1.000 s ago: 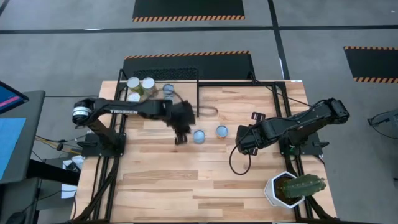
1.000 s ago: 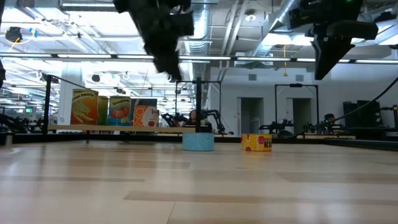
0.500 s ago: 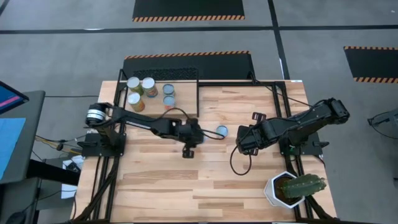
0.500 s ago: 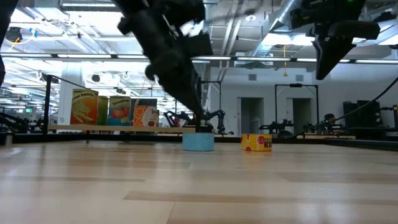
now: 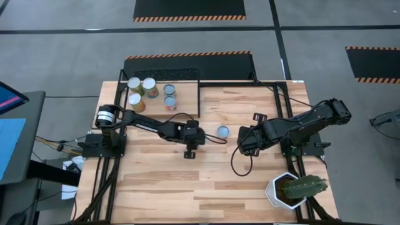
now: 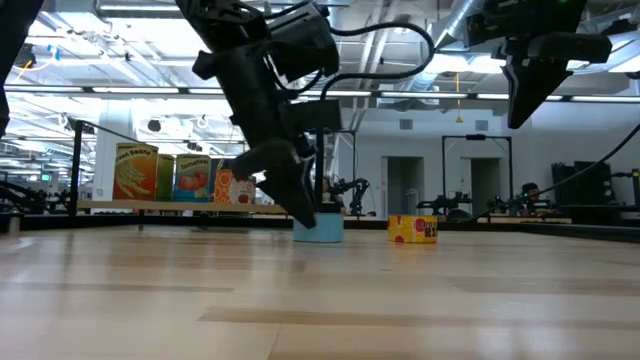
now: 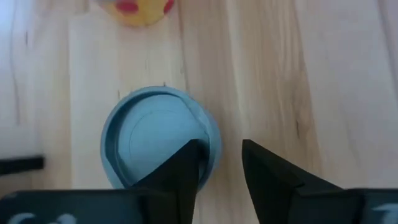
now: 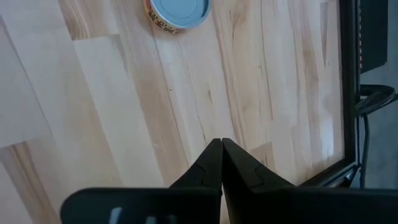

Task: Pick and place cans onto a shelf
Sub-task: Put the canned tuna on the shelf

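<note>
The shelf (image 5: 156, 94) stands at the table's far left and bears several cans (image 5: 149, 85), which also show in the low view (image 6: 136, 172). A blue-topped can (image 7: 155, 134) stands on the table near its middle, with a yellow-labelled can (image 5: 222, 131) to its right. My left gripper (image 7: 221, 165) is low over the blue can (image 6: 322, 228), its fingers a little apart. One finger shows over the can's top by the rim, the other beside the can over bare wood. My right gripper (image 8: 221, 149) is shut and empty, held up over the table's right half (image 5: 245, 142). My left gripper points down at the blue-topped can. One finger (image 7: 183, 165) lies over the can's top near its rim (image 7: 208, 134). I cannot tell whether it touches the can.
A white pot with a cactus (image 5: 294, 189) stands at the near right corner. Black frame rods (image 5: 199, 94) edge the shelf. The yellow-labelled can also shows in the right wrist view (image 8: 178, 12). Bare planks lie along the near half of the table (image 5: 187, 187).
My left gripper has gone from beside the shelf toward the table's right and near side, then down over the blue-topped can. The cans have not moved.
</note>
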You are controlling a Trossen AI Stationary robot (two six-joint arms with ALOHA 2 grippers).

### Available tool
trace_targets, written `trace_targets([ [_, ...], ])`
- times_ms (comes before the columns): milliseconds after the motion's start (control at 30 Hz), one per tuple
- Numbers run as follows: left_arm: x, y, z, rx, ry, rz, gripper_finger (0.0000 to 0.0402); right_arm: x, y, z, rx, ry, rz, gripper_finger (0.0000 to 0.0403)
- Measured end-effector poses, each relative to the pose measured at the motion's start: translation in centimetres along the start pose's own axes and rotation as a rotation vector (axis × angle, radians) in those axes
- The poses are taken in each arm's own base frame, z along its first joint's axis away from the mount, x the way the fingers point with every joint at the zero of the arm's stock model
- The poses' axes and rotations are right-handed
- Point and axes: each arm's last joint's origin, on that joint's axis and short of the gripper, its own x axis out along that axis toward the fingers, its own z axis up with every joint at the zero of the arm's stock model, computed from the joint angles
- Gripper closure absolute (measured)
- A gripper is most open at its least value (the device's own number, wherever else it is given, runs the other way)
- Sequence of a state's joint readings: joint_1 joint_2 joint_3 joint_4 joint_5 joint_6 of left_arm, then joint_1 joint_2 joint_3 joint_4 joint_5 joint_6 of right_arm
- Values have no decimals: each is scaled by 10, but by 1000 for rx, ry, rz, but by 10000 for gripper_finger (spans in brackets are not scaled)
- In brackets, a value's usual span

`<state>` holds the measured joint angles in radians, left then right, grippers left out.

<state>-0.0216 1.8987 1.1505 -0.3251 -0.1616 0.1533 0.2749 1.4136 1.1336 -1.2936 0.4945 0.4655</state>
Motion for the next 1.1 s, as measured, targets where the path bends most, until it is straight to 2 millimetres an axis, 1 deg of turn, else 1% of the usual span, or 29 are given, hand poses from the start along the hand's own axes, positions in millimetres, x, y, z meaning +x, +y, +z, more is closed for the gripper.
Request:
trace_targets([
  [67,3,0,-1,2,15,20,286,0,0,0,0,-1,0,379],
  [133,3,0,-1,-2,17,26,295,0,0,0,-2,-1,0,379],
  [200,2,-1,-1,-8,23,37,324,0,0,0,-3,2,-1,381],
  [267,-1,-3,-2,-20,32,34,372,0,0,0,-4,3,-1,382],
  [300,-3,-3,-2,-31,37,36,385,0,0,0,-4,3,-2,383],
  [333,-6,-4,-3,-41,48,43,389,0,0,0,-5,4,-2,383],
  [433,-24,-4,-2,-49,121,50,398,0,0,-1,-5,6,-3,382],
  [500,-46,1,7,-58,125,65,399,0,0,-1,-6,7,-4,380],
  [567,-68,7,11,-51,134,129,399,0,-1,-1,-8,10,-5,379],
  [600,-74,11,12,-38,136,166,399,0,-1,-1,-8,10,-5,379],
  [667,-82,22,15,-25,112,216,400,0,-1,-1,-9,10,-5,381],
  [733,-89,39,15,-27,91,236,400,0,-1,-1,-9,11,-6,383],
  [800,-89,58,12,-49,97,255,401,0,-1,-1,-8,8,-4,384],
  [867,-85,76,4,-74,134,274,401,0,-1,-1,-9,10,-5,384],
  [967,-84,104,-5,-112,145,286,401,0,-1,-1,-9,10,-5,381],
  [1033,-83,122,-12,-131,152,273,401,0,-1,-1,-8,9,-5,379],
  [1100,-83,140,-18,-169,121,246,401,0,-1,-1,-9,10,-5,380],
])
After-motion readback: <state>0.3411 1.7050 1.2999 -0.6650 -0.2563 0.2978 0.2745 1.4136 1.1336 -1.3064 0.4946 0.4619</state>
